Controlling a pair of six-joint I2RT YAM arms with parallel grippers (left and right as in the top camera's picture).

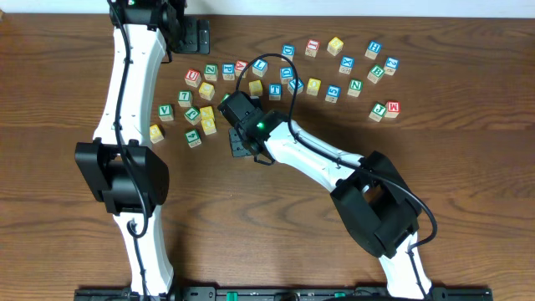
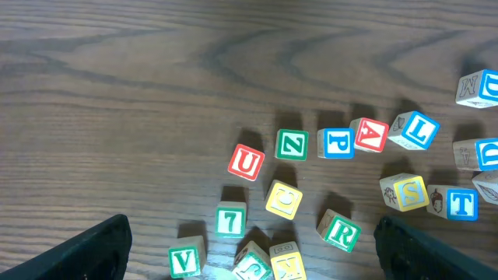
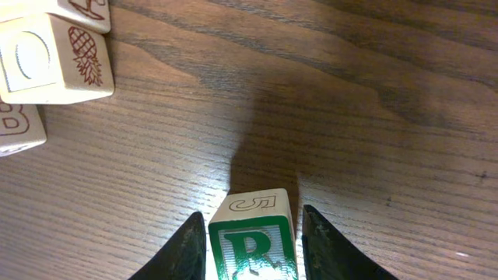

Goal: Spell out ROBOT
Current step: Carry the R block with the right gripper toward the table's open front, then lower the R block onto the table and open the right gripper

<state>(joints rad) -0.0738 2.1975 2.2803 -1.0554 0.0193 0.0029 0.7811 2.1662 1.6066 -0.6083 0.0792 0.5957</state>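
A dark brown table with streaky wood grain fills the scene. On the left, the left arm, made of smooth white shells joined by chunky black joints, runs up the table's left side to the far edge. The left gripper hangs above scattered cubes. Its two black fingers are spread wide at the bottom corners of its camera view and hold nothing. Under it lie small wooden cubes with pale sides and glossy coloured frames round printed letters. From the left there is a red U cube turned like a diamond, then a green Z cube. A blue P cube sits just beside a red A cube, and further right is the blue T cube. Right of centre, the right arm, also white and black, slants in from the near right. The right gripper sits near the middle of the table, at the near edge of the cluster. Its dark tapered fingers flank the green R cube, which appears to rest upright on the wood. Thin slivers of space show beside the cube, so the fingers stand slightly clear of it, not pinching. From overhead the gripper hides this cube. At the upper left of the close view sits a pale cube with an outlined O and a brown pineapple drawing.
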